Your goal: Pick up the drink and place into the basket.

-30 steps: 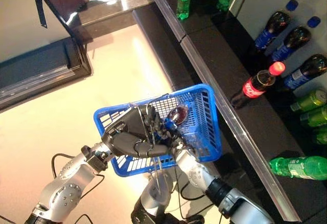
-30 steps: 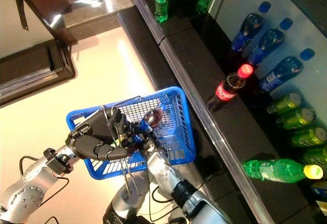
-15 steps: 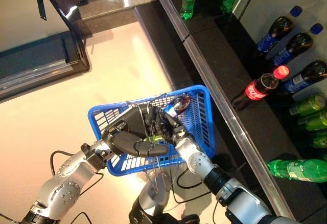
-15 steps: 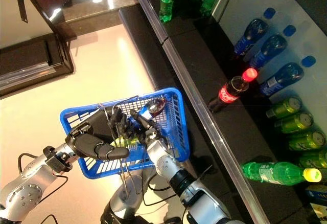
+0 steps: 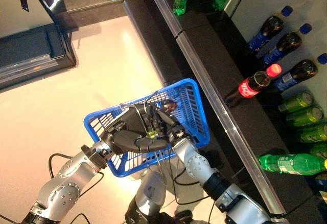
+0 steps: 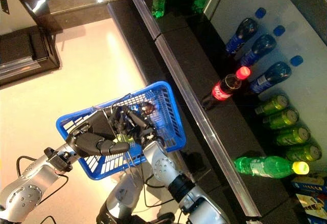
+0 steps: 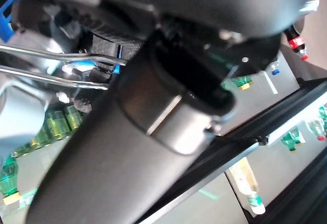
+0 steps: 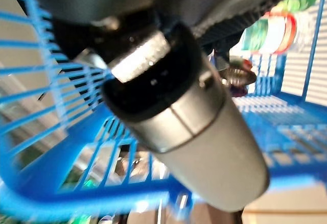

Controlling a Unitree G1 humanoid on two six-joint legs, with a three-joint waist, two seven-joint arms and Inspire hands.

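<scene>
Two hands meet at the blue basket (image 5: 196, 112), held up over a pale floor (image 5: 76, 91). Left hand (image 5: 134, 134) sits at the basket's near rim, fingers curled round its wire handle (image 7: 51, 63). Right hand (image 5: 168, 124) reaches inside the basket from the near side; its fingers are in among the mesh and bottle, spread wide open. Drink (image 5: 170, 104), a dark bottle, lies inside the basket toward its far wall, just past the right hand; whether the fingers touch it cannot be told. Beyond the basket, to its right, runs a dark shelf (image 5: 245, 116) with a metal edge. On it: a red-capped cola bottle (image 5: 253, 85), blue-capped dark bottles (image 5: 265, 29) behind that, green bottles (image 5: 288, 163) standing nearer.
</scene>
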